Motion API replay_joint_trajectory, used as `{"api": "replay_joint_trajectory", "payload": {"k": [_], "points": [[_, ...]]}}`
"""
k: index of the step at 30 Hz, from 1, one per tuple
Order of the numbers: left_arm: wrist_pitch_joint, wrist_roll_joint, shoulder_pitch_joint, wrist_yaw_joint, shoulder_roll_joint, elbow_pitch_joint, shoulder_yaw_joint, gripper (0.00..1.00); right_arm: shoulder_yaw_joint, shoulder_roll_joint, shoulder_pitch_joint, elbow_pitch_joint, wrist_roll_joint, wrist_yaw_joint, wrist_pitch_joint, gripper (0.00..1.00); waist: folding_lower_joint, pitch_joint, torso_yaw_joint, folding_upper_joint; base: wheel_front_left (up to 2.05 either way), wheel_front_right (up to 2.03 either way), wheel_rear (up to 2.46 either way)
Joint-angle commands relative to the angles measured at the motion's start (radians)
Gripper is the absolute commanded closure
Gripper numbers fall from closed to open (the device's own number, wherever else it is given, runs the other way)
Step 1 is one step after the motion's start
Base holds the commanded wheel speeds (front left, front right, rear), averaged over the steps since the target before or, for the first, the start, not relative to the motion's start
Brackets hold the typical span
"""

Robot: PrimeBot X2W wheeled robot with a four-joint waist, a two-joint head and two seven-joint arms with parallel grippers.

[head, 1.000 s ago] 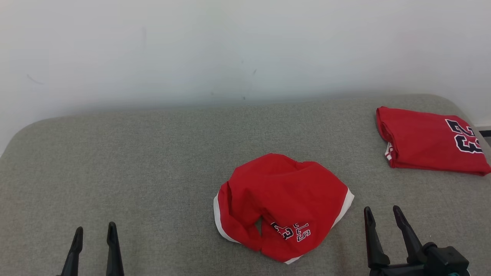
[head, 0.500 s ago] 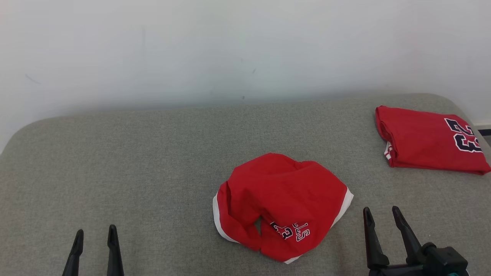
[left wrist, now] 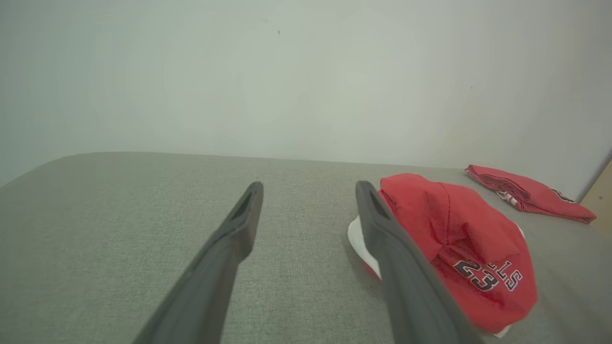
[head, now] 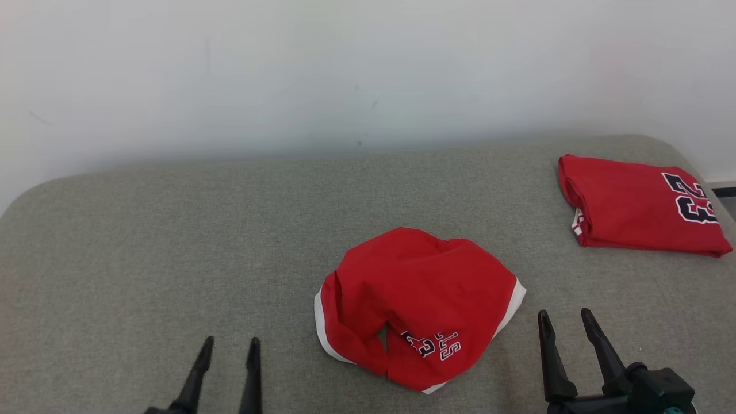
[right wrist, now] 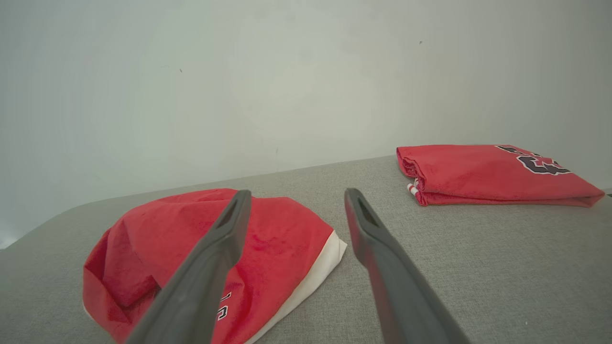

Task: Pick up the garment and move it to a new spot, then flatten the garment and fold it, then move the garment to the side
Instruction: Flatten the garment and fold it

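The garment [head: 417, 299] is a crumpled red piece with white trim and a black "23" print, lying bunched on the grey padded surface [head: 172, 241] near the middle front. It also lies right of my left fingers in the left wrist view, garment [left wrist: 459, 239], and left of centre in the right wrist view, garment [right wrist: 191, 248]. My left gripper [head: 229, 348] stands open at the lower left, apart from the cloth. At the lower right my right gripper [head: 563, 321] is open just beside the garment's white edge, holding nothing.
A second red garment [head: 635, 204], folded flat with a black number print, lies at the far right by the surface's edge; it also shows as the folded garment [right wrist: 492, 174]. A pale wall [head: 345, 75] rises behind. Bare grey padding spreads to the left.
My left gripper has shifted right, toward the crumpled garment. The whole picture has slid slightly, so the camera moved a little. The right gripper and both garments stay put.
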State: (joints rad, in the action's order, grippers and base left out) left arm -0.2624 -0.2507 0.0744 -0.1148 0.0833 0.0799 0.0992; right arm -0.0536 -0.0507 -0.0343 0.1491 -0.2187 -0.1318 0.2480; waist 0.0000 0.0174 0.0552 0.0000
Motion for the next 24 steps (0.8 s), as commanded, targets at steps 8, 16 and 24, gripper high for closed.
{"api": "replay_joint_trajectory", "payload": {"k": [8,16,24], "points": [[-0.003,0.021,-0.120,-0.017,-0.011,0.107,0.225,0.00,-0.019,0.000,0.023,0.004,-0.004,0.003,0.003,0.00,0.0000,-0.042,0.065,0.0000,0.00,0.00,0.00],[-0.003,-0.005,-0.215,-0.015,0.000,0.225,0.353,0.00,-0.026,0.000,0.048,0.014,-0.014,0.003,0.009,0.00,0.0000,-0.096,0.143,0.0000,0.00,0.00,0.00],[-0.003,-0.032,-0.277,-0.015,0.018,0.365,0.407,0.00,-0.031,0.001,0.075,0.020,-0.025,0.003,0.015,0.00,0.0000,-0.143,0.197,0.0000,0.00,0.00,0.00]]}}
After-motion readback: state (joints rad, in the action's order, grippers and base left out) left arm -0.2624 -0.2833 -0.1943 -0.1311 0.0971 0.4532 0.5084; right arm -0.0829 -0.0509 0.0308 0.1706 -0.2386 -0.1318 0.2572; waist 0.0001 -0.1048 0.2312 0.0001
